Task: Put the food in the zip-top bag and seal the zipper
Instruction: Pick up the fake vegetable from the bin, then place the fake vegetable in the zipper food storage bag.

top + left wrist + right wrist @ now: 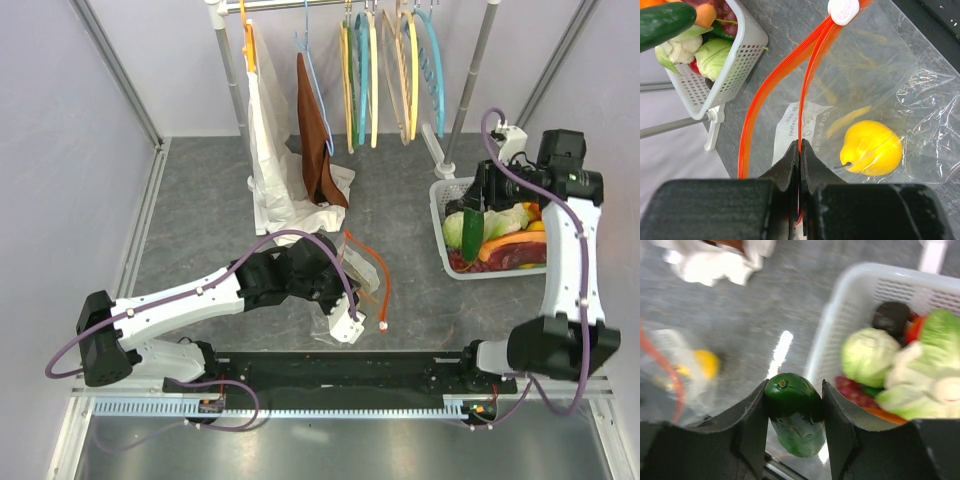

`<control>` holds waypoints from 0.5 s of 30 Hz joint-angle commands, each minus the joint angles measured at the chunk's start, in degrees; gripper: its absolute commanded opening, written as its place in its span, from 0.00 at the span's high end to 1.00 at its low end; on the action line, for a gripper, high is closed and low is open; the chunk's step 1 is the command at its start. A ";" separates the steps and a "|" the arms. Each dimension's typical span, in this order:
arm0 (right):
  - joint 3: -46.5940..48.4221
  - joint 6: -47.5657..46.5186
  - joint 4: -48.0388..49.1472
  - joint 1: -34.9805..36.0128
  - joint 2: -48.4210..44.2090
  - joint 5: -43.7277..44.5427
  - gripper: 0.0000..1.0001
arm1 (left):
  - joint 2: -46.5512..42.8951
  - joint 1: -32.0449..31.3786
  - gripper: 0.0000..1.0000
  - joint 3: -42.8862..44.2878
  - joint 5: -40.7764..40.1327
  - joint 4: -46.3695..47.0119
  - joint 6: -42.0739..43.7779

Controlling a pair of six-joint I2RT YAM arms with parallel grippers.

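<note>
Left gripper [800, 147] pinches zipper [800, 120]; right gripper [793, 390] clamps cucumber [795, 415], partly hidden, probably above basket [880, 271].

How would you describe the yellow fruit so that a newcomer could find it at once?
On the grey table, find the clear zip-top bag whose orange-red zipper the left gripper pinches. The yellow fruit lies inside it, visible through the plastic. It is the only food there; the rest sits in the white basket, and the cucumber in the right gripper.
</note>
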 commanded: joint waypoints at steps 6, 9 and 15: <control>-8.19 16.90 10.50 1.41 -10.81 -25.02 0.87 | 0.18 0.35 0.98 0.33 -0.05 0.89 -1.11; -11.45 25.51 20.07 5.09 -12.65 -23.63 0.87 | 0.35 0.53 0.98 0.51 -0.31 0.98 -1.81; -13.57 43.52 39.52 13.36 -13.98 -19.85 0.87 | 0.26 1.06 0.98 0.42 -0.40 1.16 -2.78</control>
